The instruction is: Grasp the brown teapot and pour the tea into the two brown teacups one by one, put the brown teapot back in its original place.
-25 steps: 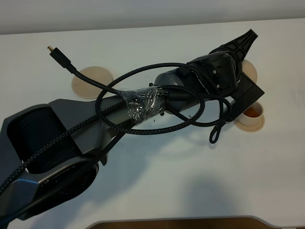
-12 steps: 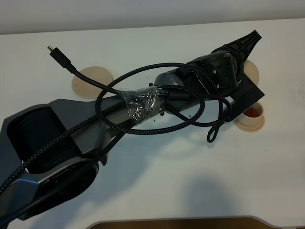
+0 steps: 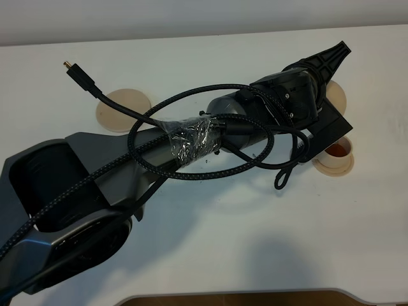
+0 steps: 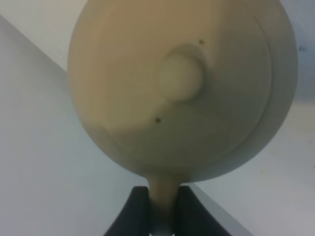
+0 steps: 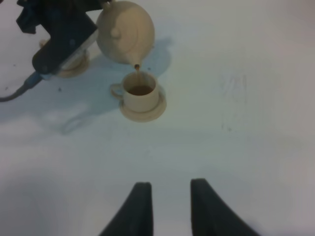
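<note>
A smooth white desk (image 3: 255,255) filled the view, with a pale grey wall (image 3: 191,19) behind and brown floor (image 3: 236,301) below its front edge.

High view: the left arm (image 3: 159,150) lies across the table (image 3: 210,255) and covers nearly all of the brown teapot (image 3: 336,95). Only a pale sliver shows toward the far right corner, spout and lid unseen. First teacup (image 3: 339,153), by the right edge, half under the arm's black housing (image 3: 326,124); second teacup fully covered here. Arm's base runs out of the picture. Left wrist view: teapot blurred, its body cropped; left gripper (image 4: 161,211) fingers cropped too. Right wrist view: second teacup behind the housing, just part of its cup, handle and saucer (image 5: 76,66) showing; right gripper (image 5: 170,184) fingers cropped.
</note>
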Robot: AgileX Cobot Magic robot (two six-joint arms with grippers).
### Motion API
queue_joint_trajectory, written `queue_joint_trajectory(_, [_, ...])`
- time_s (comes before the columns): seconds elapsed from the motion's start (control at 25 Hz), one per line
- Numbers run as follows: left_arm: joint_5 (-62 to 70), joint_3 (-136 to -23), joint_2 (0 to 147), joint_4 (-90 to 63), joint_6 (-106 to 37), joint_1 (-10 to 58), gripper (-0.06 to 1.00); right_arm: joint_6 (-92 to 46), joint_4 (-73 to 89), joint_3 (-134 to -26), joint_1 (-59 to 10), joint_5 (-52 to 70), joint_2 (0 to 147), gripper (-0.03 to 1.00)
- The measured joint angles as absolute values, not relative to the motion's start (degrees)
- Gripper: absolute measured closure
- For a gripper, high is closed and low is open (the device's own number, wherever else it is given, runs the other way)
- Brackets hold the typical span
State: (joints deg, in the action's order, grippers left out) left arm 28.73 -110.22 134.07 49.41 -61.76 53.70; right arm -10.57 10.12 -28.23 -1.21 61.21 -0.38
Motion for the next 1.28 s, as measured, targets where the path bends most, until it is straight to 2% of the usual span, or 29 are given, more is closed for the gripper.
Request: queue_joint_trajectory(1.28, [25.9,-110.2,134.1,52.6,-64.6,53.7,0.84,-10.6,10.1,-28.2,-1.2,61.2,-0.4,0.75])
